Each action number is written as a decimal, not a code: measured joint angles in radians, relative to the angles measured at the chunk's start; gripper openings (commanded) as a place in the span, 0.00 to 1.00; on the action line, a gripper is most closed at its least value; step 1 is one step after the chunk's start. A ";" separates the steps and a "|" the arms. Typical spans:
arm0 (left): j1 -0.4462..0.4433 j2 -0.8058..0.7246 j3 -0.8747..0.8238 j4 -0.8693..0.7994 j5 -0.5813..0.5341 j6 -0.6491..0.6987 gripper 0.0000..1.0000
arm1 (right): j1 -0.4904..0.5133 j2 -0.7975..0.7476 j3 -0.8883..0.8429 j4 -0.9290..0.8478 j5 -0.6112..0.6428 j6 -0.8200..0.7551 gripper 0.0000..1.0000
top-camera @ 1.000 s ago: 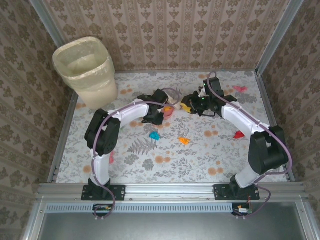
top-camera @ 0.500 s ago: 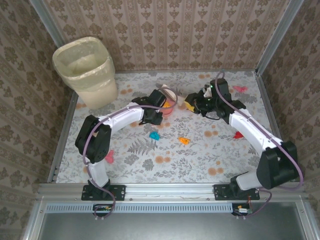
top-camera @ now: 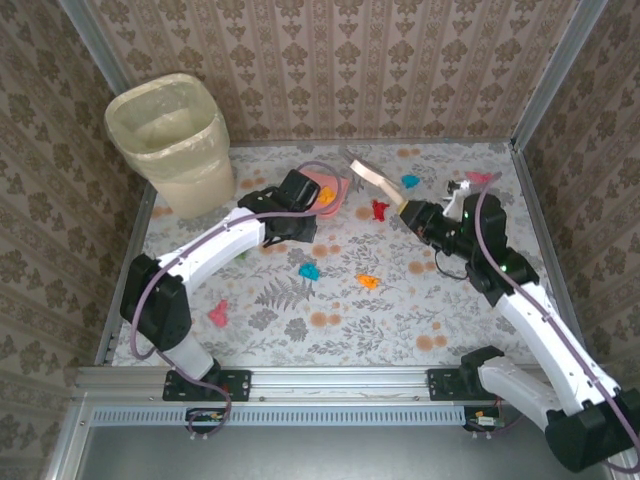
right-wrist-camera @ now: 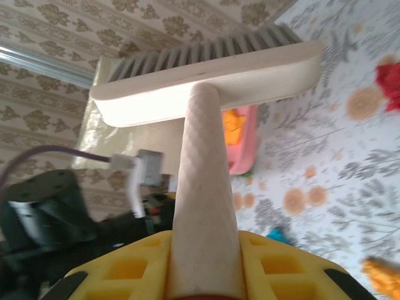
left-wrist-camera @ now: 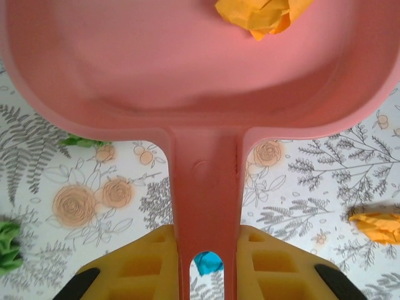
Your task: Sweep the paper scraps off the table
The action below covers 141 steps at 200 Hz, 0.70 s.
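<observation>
Paper scraps (top-camera: 368,282) lie scattered over the table (top-camera: 400,330), mostly between my two pincers and on the cloth behind them, toward my bases. Metal rails (top-camera: 530,210) edge the table on the left, far and right sides, and walls (top-camera: 330,70) rise straight from them. A bin (top-camera: 175,140) fills the far left corner, left of and beyond my left pincer (left-wrist-camera: 207,250), with a strip of bare cloth between the two. The widest open cloth is behind both pincers, toward the near edge.

My left pincer is clamped on the handle of the dustpan (top-camera: 335,188), which opens away from me toward the far rail. My right pincer (right-wrist-camera: 203,262) is clamped on the handle of the brush (right-wrist-camera: 206,69). The brush head sits ahead and left of the pincer, tilted, and looks clear of the cloth.

An orange scrap (left-wrist-camera: 262,12) lies in the dustpan's far end. A red scrap (top-camera: 380,209) sits just left of my right pincer, between the two pincers. A blue scrap (top-camera: 410,181) is just beyond the right pincer, beside the brush head. A pink scrap (top-camera: 480,177) lies right of it and beyond, near the far right corner. A second blue scrap (top-camera: 308,270) lies behind my left pincer. A darker pink scrap (top-camera: 218,314) lies well behind it and to the left. Green bits (left-wrist-camera: 6,247) lie left of the left pincer.
</observation>
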 measured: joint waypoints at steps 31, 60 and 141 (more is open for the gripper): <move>0.012 -0.050 0.016 -0.078 -0.004 -0.029 0.00 | 0.019 -0.111 -0.153 0.006 0.102 -0.103 0.00; 0.058 -0.098 0.056 -0.151 -0.003 -0.054 0.00 | 0.059 -0.158 -0.273 0.058 0.170 -0.203 0.00; 0.361 -0.216 0.315 -0.328 0.089 -0.107 0.00 | 0.371 -0.087 -0.364 0.203 0.380 -0.466 0.00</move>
